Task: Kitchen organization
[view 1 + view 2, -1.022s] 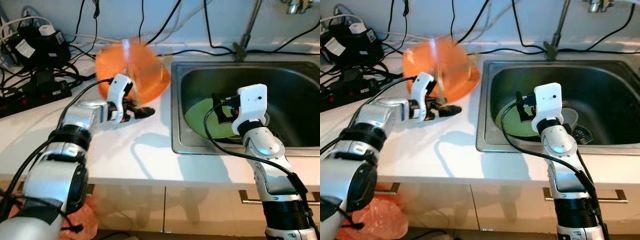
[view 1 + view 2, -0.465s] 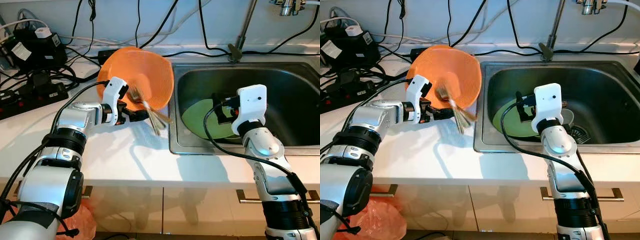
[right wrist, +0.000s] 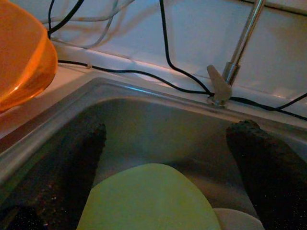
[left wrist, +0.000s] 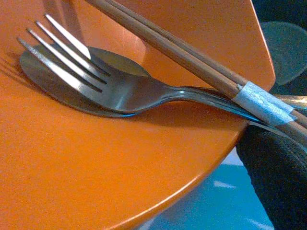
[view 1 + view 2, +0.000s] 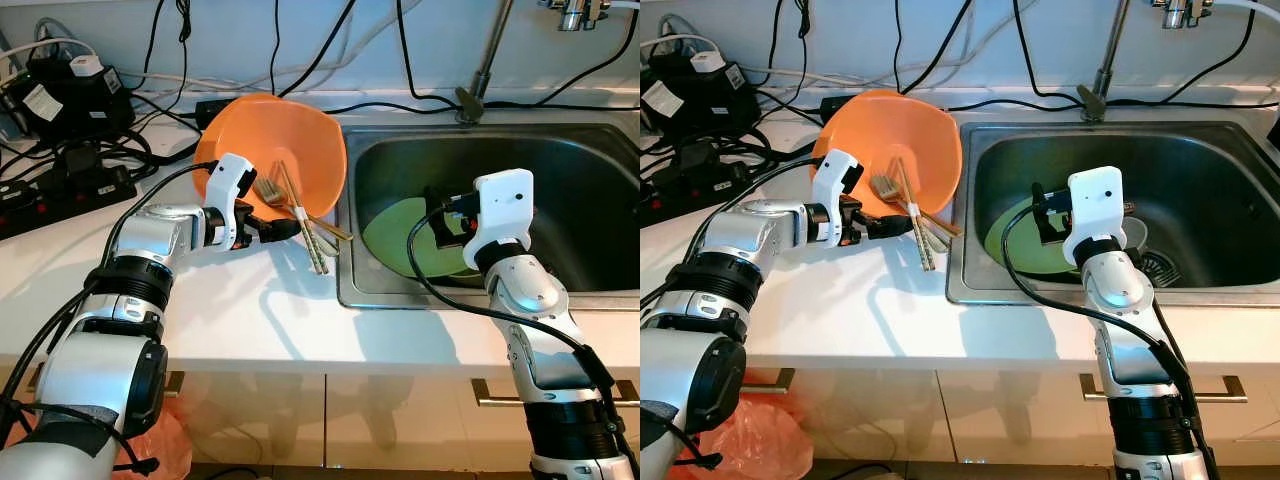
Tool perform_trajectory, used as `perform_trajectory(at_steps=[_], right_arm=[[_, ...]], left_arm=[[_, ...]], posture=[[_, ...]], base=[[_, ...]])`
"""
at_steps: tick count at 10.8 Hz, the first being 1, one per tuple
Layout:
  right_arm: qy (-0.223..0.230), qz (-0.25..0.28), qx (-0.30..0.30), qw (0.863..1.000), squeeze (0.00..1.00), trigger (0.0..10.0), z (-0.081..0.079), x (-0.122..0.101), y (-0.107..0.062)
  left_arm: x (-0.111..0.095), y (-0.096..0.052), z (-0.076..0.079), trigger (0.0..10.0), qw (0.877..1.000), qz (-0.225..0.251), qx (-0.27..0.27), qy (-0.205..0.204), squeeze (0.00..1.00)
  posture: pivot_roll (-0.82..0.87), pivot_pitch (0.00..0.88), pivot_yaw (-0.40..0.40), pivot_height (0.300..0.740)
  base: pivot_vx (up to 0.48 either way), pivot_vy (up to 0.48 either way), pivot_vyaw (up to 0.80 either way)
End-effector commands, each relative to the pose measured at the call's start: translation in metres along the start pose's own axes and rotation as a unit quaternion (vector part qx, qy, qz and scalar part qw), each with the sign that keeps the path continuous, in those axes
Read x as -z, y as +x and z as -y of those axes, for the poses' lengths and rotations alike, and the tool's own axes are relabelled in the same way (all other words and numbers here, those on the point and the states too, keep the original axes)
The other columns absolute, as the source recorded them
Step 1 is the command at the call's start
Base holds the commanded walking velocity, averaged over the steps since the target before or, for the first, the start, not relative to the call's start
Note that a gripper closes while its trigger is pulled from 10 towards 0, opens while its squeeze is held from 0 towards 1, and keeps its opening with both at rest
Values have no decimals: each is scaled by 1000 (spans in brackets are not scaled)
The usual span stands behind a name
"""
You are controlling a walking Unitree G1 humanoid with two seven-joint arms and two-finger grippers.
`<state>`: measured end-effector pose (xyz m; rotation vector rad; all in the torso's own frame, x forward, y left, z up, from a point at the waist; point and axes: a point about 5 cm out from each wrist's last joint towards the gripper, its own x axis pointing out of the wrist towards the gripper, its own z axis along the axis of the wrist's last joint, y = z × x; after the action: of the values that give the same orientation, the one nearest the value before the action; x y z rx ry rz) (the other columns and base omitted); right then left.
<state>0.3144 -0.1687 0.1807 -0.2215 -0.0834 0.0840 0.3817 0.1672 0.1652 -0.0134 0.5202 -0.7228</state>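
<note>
Orange bowl (image 5: 285, 150) tipped up beside the sink (image 5: 600, 300)

Its mouth faces the robot; chopsticks (image 5: 301, 217), fork (image 4: 91, 79) and spoon (image 4: 72, 88) lie inside, long axes running out over the rim toward the worktop (image 5: 250, 310). The left tool (image 5: 283, 229) is clamped on the bowl's rim. Inside the sink, the right tool (image 3: 165, 143) hovers wide open and empty over a green plate (image 5: 415, 235). Sorting looks barely begun.

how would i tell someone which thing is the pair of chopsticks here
Start at the steel sink, then go to the white counter on its left, where a tilted orange plastic bowl stands. The wooden chopsticks lie over its lower rim beside a metal fork and spoon, and a pale tape band binds them.
</note>
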Motion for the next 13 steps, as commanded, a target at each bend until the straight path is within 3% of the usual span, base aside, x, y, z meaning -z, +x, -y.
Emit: perform_trajectory(at_steps=[1, 4, 7, 9, 13], right_arm=[[-6, 7, 1, 1000, 0, 10000, 0, -3, 2], [-6, 7, 1, 1000, 0, 10000, 0, -3, 3], [-10, 4, -20, 1000, 0, 10000, -1, -3, 2], [-11, -16, -112, 994, 0, 10000, -2, 0, -5], [-29, -33, -158, 986, 0, 10000, -2, 6, -11]], left_arm=[[47, 1, -7, 10000, 994, -84, -34, -66, 0], [20, -8, -17, 10000, 995, -25, -76, -64, 0], [15, -12, -21, 10000, 994, -19, -89, -62, 0], [12, -12, -20, 10000, 994, -18, -86, -59, 0], [12, -10, -18, 10000, 995, -22, -86, -54, 0]], posture=[[62, 39, 43, 740], [68, 39, 40, 740], [68, 40, 42, 740], [67, 41, 43, 740], [66, 38, 40, 740]], base=[[0, 0, 0], [0, 0, 0], [0, 0, 0], [0, 0, 0], [0, 0, 0]])
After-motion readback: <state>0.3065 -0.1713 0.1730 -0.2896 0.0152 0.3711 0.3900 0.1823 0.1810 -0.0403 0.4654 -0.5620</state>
